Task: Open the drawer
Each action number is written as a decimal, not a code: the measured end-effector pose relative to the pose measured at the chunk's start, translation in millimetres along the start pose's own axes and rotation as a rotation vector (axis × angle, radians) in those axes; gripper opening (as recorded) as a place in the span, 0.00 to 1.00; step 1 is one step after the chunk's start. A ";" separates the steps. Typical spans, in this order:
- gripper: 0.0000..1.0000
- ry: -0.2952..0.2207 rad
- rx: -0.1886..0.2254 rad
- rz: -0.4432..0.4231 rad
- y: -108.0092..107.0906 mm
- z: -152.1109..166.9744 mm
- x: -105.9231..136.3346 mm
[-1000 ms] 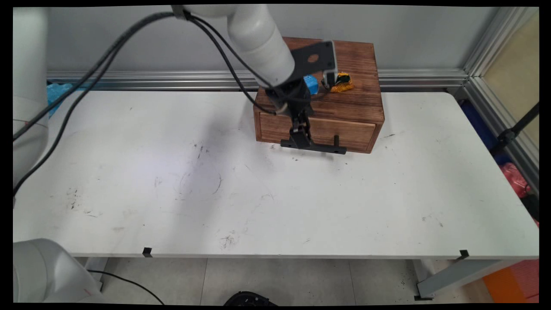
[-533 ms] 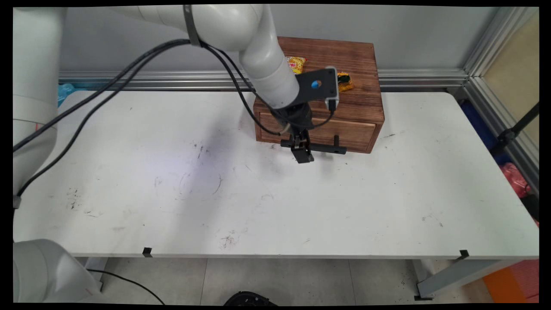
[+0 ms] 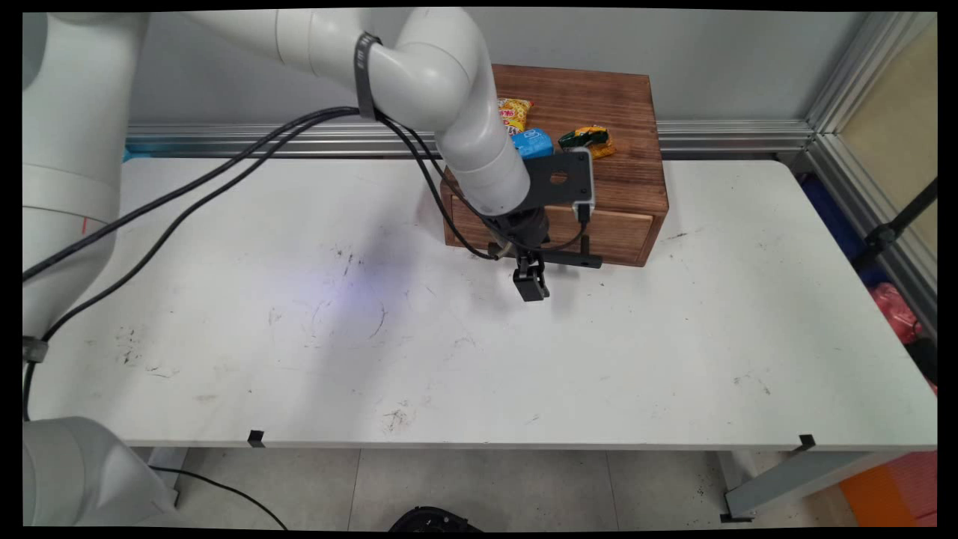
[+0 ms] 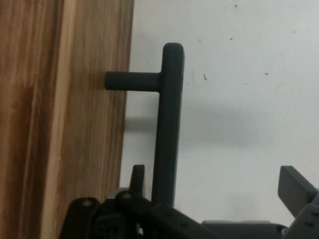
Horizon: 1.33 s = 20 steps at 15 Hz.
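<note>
The white desk (image 3: 449,359) lies bare in the foreground except for dark scuff marks. Farther in, the black two-finger gripper (image 3: 531,287) hangs low over the desk, just in front of a brown wooden box (image 3: 621,180) that stands at the desk's far side, near the wall.

The hand view shows the jaws spread wide. One finger (image 4: 138,174) sits between the wood and the bar of the drawer's black bar-shaped handle (image 4: 168,124), and the other finger (image 4: 295,186) stands well off on the bar's open side. The bar therefore runs between the jaws, much closer to the first finger, and nothing is pinched. Whether that finger touches the bar cannot be told.

The handle stands off the wooden drawer front (image 3: 625,228) on short round posts. From the main view the drawer looks closed, with its front level with the box's face.

On the box's flat top, beyond the arm, lie three small packets: a blue one (image 3: 533,142) nearest the arm, a green and orange one (image 3: 588,140) to its right, and a yellow one (image 3: 513,112) behind it. None of them is touched.
</note>
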 end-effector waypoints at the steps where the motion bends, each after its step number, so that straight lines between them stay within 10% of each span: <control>1: 1.00 -0.002 0.001 -0.001 0.1 4.4 -0.1; 20: 1.00 -0.002 -0.031 -0.026 8.1 37.1 -6.2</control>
